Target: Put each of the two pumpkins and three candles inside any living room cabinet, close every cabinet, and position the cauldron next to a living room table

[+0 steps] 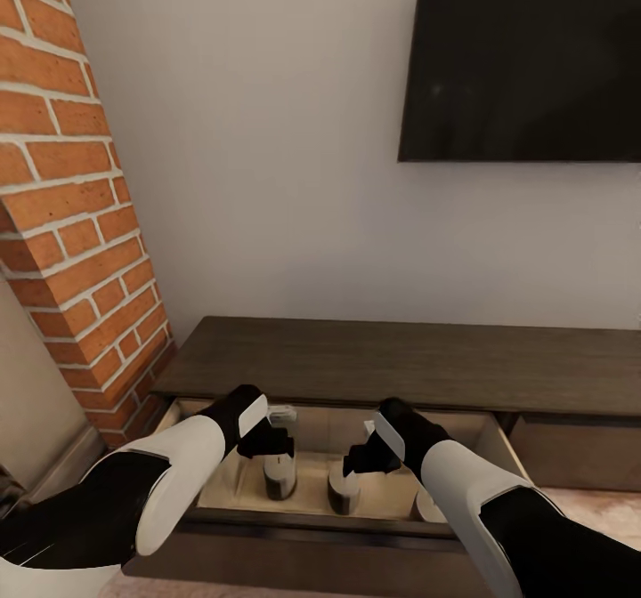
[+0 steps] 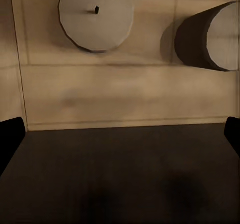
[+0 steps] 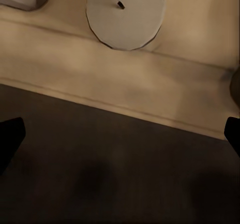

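Observation:
The long dark-brown cabinet [image 1: 392, 362] stands under the wall, and its left drawer [image 1: 294, 520] is pulled out, showing a pale beige inside. One dark-brown candle [image 1: 279, 478] with a pale top stands in the drawer and a second candle [image 1: 342, 493] is beside it. My left gripper [image 1: 278, 438] hovers open just above the first, and my right gripper [image 1: 363, 457] hovers open above the second. From the left wrist, an upright candle [image 2: 96, 16] with its wick shows from above, and another candle [image 2: 210, 36] stands upright. The right wrist view looks down on a candle [image 3: 125, 14].
A brick column [image 1: 76, 224] rises at the left, close to the drawer's end. A black TV [image 1: 525, 55] hangs on the white wall above the cabinet. A shut drawer front [image 1: 574, 451] lies to the right. A pale rounded thing [image 1: 429, 509] peeks out beside my right forearm.

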{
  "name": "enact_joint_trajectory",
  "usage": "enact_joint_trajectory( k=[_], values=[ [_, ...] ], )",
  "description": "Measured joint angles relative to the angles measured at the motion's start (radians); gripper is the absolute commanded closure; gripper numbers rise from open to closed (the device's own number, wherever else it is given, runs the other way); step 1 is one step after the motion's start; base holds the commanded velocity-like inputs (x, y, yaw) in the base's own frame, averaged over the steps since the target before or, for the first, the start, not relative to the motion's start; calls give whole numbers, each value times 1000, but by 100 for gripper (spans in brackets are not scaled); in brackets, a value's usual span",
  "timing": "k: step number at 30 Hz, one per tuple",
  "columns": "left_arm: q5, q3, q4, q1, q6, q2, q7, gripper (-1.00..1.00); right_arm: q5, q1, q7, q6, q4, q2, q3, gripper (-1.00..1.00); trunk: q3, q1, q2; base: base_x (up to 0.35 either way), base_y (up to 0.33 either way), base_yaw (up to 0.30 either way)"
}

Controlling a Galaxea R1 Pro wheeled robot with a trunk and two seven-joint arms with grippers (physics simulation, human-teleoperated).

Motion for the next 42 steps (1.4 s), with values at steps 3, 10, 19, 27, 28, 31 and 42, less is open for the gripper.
enact_joint_trajectory(
  k=[3, 10, 19, 27, 28, 31, 42],
  values=[
    [0, 0, 0, 0, 0, 0, -1, -100, 0, 0, 0, 0, 1, 0, -1, -100, 9, -11, 21, 0, 0, 0],
    [3, 0, 1, 0, 21, 0, -7, -100, 0, 0, 0, 59, 1, -1, -18, -100, 31, -38, 70, 0, 0, 0],
    [8, 0, 0, 0, 114, 0, -2, -100, 1, 0, -1, 122, 2, 0, -122, -100, 60, -73, 133, 0, 0, 0],
    [8, 1, 0, 0, 118, 0, -2, -100, 1, 0, 0, 125, 2, 0, -128, -100, 69, -84, 154, 0, 0, 0],
    [8, 1, 0, 0, 118, 0, -2, -100, 1, 0, 0, 125, 2, 0, -128, -100, 69, -84, 154, 0, 0, 0],
    [11, 2, 1, 0, 118, 0, -2, -100, 1, 0, 0, 125, 2, -1, -128, -100, 69, -84, 154, -24, 0, 0],
    [18, 3, 1, 0, 117, 0, 0, -100, 1, 0, 0, 125, 2, 0, -128, -100, 69, -84, 154, -114, 0, 0]
  ],
)
